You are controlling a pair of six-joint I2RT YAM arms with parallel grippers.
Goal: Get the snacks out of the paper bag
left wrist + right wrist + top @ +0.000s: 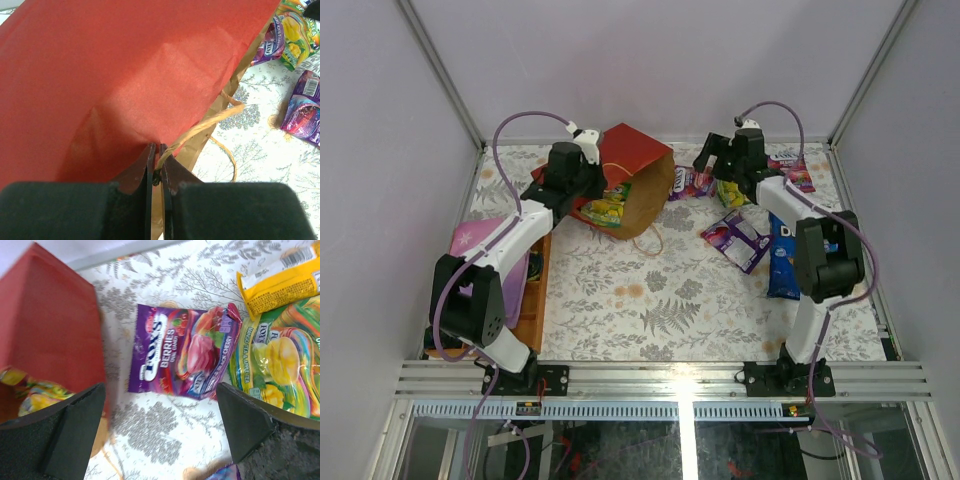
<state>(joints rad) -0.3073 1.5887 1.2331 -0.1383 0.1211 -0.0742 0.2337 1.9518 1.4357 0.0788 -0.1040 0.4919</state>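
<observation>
Toward the far left corner of the tabletop, your left arm is reaching forward, its left gripper pinching the paper bag tightly at a cord handle (the bag is lying on its side). Your right arm is stretching to the far edge, its right gripper gaping wide over a purple packet beside the bag's mouth.

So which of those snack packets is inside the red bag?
The yellow-green packet, lying in the mouth of the paper bag. All the rest lie outside the bag, spread on the table.
</observation>
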